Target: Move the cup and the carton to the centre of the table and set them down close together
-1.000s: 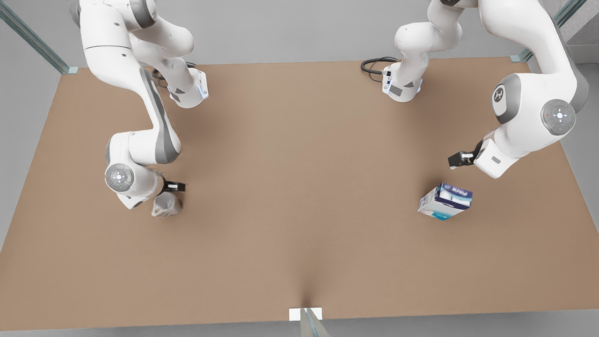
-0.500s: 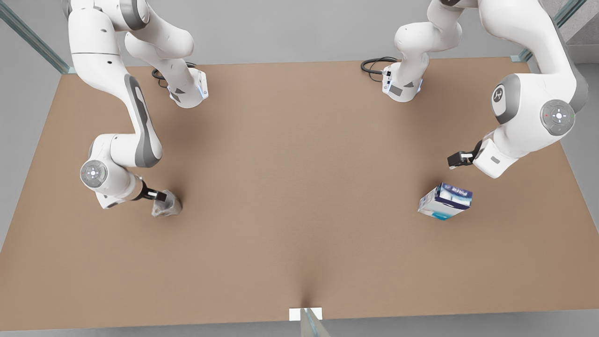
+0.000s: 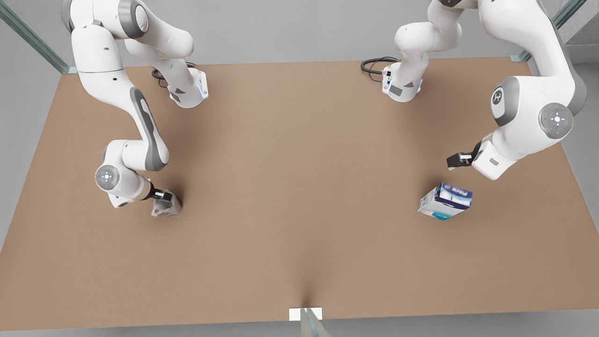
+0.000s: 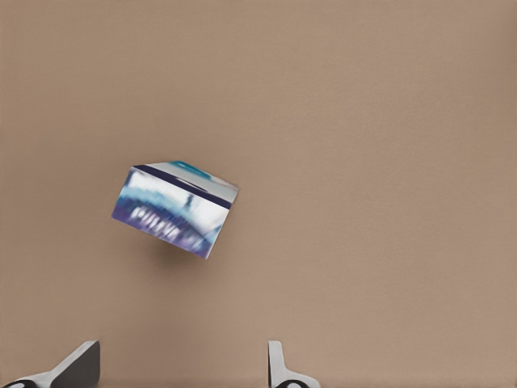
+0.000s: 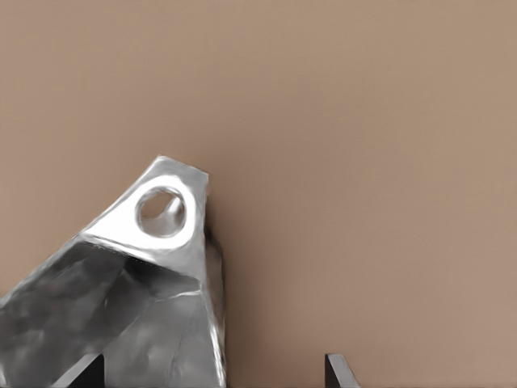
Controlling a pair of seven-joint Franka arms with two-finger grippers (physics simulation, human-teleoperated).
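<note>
Cup unmoved, right hand (open) nearer, carton untouched

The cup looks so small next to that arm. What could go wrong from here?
The cup sits off to one side between the right gripper's open fingers, and its faceted sides slant. A close could push it away or tip it rather than trap it.

The left gripper, also open, hovers apart from the carton, which lies skewed. If the fingers meet its corners, it may twist aside.
</note>
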